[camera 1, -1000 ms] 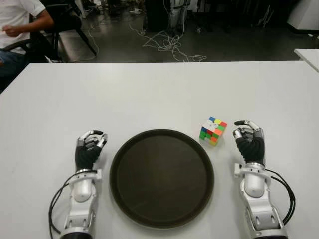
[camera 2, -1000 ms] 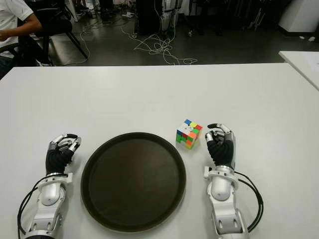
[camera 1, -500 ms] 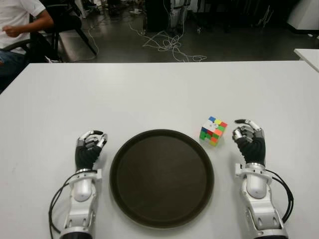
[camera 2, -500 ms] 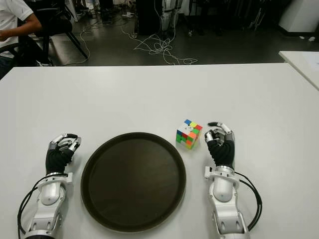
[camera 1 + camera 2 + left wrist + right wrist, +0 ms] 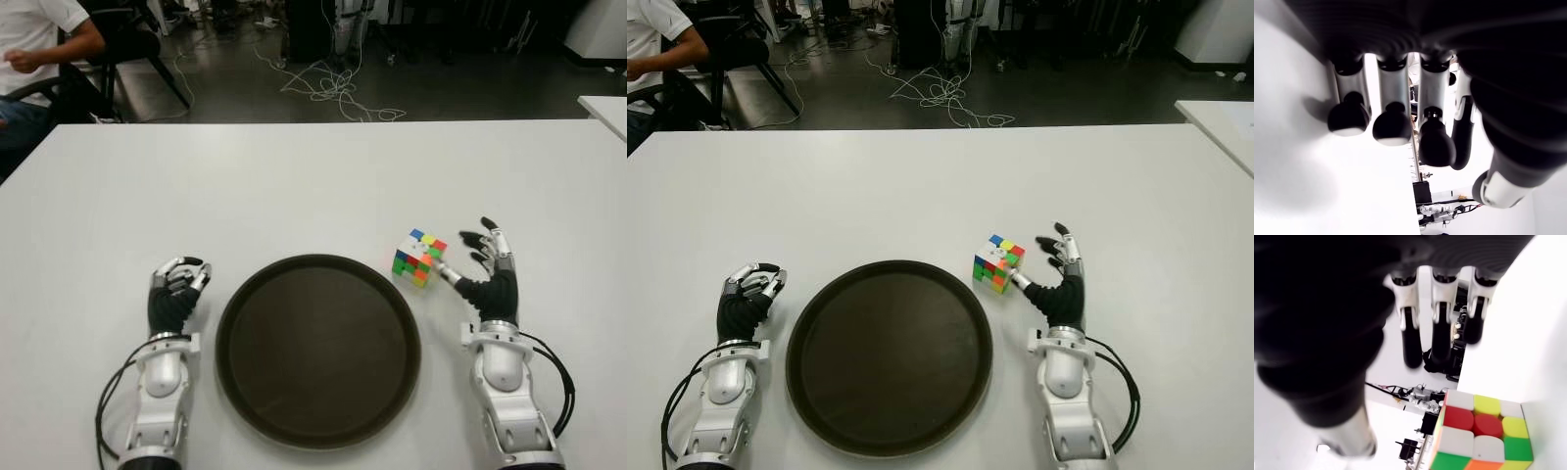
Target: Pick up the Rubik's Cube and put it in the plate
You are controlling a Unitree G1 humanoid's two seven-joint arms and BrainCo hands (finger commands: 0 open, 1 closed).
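The Rubik's Cube [image 5: 419,258] is a stickerless three-by-three cube with scrambled faces. Its top face is mostly white with blue, yellow and red cells at the far edge; the faces toward the robot show green, orange, red and yellow cells. In the right wrist view the cube [image 5: 1480,433] presents a face with white, yellow, red and green cells.

The cube stands on the white table [image 5: 294,186], just beyond the right rim of the plate [image 5: 318,350] and apart from it. The plate is a dark brown round tray with a raised rim, and it holds nothing.

The right hand [image 5: 482,266] is just to the right of the cube. Its fingers [image 5: 1441,328] are extended and spread, and the thumb reaches toward the cube's near right side. Whether the thumb tip touches the cube cannot be determined. The hand grasps nothing.

The left hand [image 5: 176,292] shows beside the plate, on its left side. Its fingers [image 5: 1391,117] are curled inward and hold nothing.

Compared with the frame half a second earlier:
- The right hand's fingers, then curled, have opened and fanned out.
- The thumb has swung toward the cube.
- The cube, the plate and the left hand are unchanged in position
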